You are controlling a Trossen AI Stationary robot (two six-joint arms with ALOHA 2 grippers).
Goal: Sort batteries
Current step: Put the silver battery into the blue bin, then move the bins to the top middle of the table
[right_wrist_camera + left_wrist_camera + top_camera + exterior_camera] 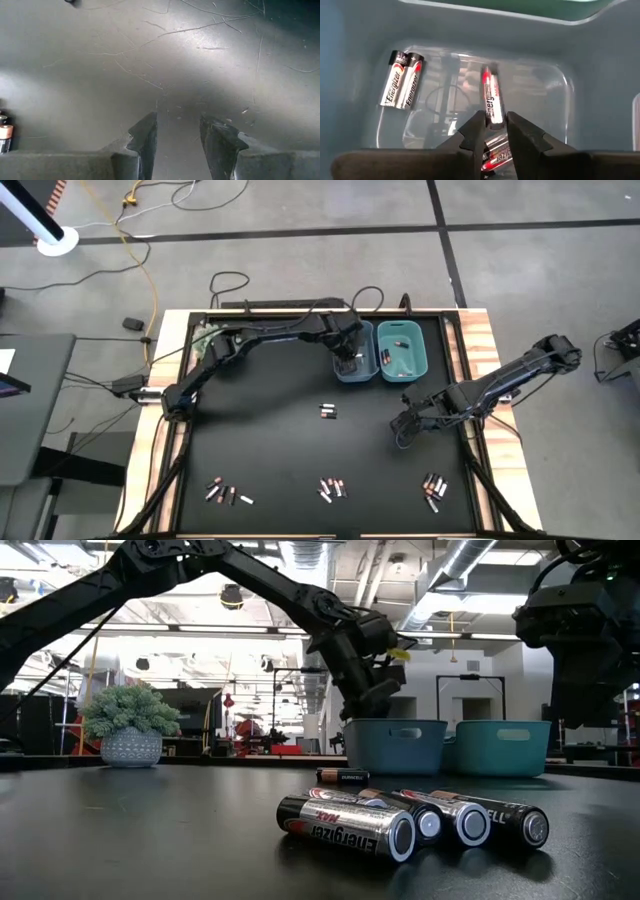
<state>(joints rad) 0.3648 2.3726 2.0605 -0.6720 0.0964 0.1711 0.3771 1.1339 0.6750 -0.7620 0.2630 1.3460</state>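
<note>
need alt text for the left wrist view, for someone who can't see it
The left hand hangs inside a grey-blue bin, its two dark fingers apart on either side of a silver Energizer battery. Two more silver batteries lie side by side on the bin floor farther off, and at least one more shows under the fingers.

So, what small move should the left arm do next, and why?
Probably open the left gripper a little wider and lift out of the darker blue bin: a silvery battery hangs between its parted fingers above the other batteries there.
</note>
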